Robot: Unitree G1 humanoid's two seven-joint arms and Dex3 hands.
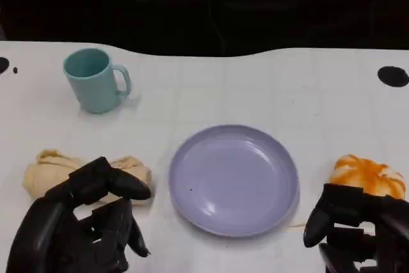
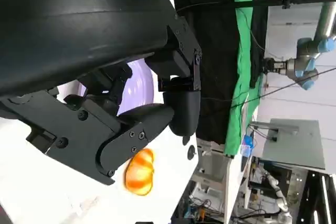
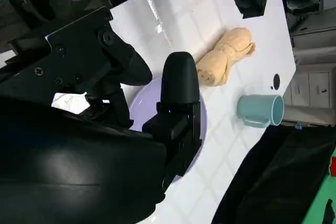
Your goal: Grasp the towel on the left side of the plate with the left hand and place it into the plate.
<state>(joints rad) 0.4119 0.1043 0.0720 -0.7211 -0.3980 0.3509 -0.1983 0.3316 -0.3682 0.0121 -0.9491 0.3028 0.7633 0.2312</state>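
A rolled beige towel (image 1: 48, 169) lies on the white table left of the lavender plate (image 1: 234, 178); the right wrist view shows the towel (image 3: 227, 56) beyond the plate (image 3: 202, 124). My left hand (image 1: 86, 225) hovers at the near left, just in front of the towel, fingers nearly closed and holding nothing; its fingertips partly cover the towel's near edge. My right hand (image 1: 354, 231) sits at the near right, fingers nearly closed, empty. The plate (image 2: 137, 85) is bare.
A teal mug (image 1: 94, 80) stands at the back left, also seen as the mug (image 3: 261, 110) in the right wrist view. An orange-and-white bread bun lies right of the plate, just beyond my right hand. The table's far edge meets a dark backdrop.
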